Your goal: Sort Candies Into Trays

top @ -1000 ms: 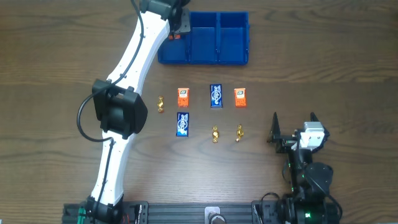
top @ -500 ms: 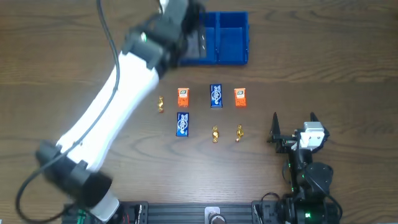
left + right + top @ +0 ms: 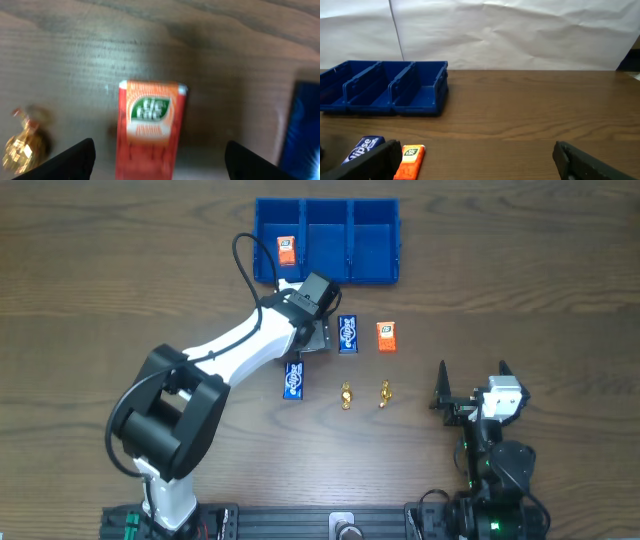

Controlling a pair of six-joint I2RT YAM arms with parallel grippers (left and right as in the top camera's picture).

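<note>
On the wooden table (image 3: 75, 60), an orange rectangular candy box (image 3: 151, 127) lies between the wide-spread fingers of the left gripper (image 3: 159, 162). Right gripper (image 3: 475, 160): fingers parted, empty.

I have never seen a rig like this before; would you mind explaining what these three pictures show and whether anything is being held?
These are two robot arms, each ending in a two-finger gripper. One picture looks down on the wooden table. The other two come from a camera on each arm's wrist. At the far side stands a blue tray with three compartments. A sorted orange box lies in the compartment at its left end. On the table lie blue packets, a spare orange box and small gold candies. The left gripper hangs open over another orange box and holds nothing. The right gripper sits open near its base and is also empty.
</note>
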